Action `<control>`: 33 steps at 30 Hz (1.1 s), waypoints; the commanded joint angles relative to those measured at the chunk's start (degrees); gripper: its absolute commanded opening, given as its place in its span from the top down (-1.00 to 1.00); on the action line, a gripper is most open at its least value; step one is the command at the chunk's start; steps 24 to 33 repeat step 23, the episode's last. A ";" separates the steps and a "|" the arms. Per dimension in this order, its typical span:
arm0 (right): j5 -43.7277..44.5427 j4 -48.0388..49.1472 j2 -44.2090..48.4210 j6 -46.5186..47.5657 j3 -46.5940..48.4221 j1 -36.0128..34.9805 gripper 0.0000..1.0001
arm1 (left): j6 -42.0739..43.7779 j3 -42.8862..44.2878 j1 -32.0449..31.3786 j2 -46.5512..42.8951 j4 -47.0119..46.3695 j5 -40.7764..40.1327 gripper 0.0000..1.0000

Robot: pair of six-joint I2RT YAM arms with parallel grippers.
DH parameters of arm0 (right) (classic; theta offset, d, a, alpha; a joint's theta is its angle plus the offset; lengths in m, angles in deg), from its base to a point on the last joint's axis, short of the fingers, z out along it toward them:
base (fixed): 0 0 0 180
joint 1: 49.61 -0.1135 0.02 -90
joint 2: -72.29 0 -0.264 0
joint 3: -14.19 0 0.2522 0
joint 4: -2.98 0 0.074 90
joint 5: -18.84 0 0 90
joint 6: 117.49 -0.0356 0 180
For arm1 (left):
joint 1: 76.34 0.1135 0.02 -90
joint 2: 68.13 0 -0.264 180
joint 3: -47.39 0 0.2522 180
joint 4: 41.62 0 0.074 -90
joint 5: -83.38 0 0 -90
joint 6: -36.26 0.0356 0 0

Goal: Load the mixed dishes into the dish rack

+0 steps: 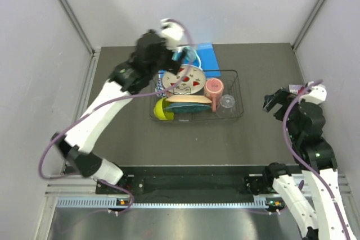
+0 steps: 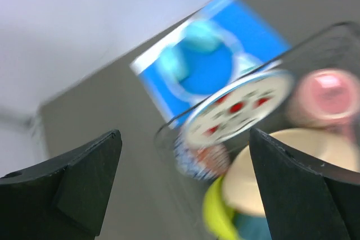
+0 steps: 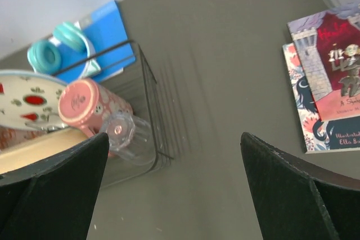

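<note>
Mixed dishes [image 1: 188,80] packed in blk wire rack [image 1: 241,105]

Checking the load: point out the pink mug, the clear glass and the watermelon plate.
pink mug [image 3: 108,108]: right wrist view, patterned side wall.
clear glass [image 3: 128,135]: right wrist view, transparent body.
watermelon plate [image 1: 188,80]: top external view, decorated face.

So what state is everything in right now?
left gripper: open, empty
right gripper: open, empty
watermelon plate: tilted in dish rack
pink mug: in rack, seemingly upside down
clear glass: in rack beside mug
lime-green bowl: on edge in rack
headphones: outside rack, on blue book
</note>
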 commanded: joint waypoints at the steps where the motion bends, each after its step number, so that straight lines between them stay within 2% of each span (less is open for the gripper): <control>1: -5.90 1.18 -2.38 5.12 3.92 -0.89 -0.99 | -8.61 -15.53 6.64 -16.51 -3.05 -5.98 -0.98; 2: -7.30 2.40 -2.30 5.30 4.01 -1.07 -0.99 | -8.78 -22.44 7.61 -19.61 -4.02 -7.56 -0.98; 5: -11.69 3.99 -3.87 5.83 4.36 -1.42 -0.99 | -11.23 -31.88 9.71 -28.85 -3.16 -10.74 -0.98; 8: -14.52 4.09 -6.77 6.09 4.45 -1.77 -0.99 | -15.72 -37.70 15.42 -34.40 -0.69 -8.28 -0.98; 11: -17.66 4.79 -8.01 6.36 5.15 -2.04 -0.99 | -17.04 -42.36 17.28 -38.80 -1.65 -6.96 -0.98; 18: -18.12 4.88 -8.45 7.50 7.87 -2.65 -0.99 | -19.77 -47.82 21.24 -43.81 -2.62 -4.24 -0.98; 33: -18.04 4.17 -8.63 8.38 8.84 -3.01 -0.99 | -20.56 -47.21 22.38 -45.04 -2.53 -3.45 -0.98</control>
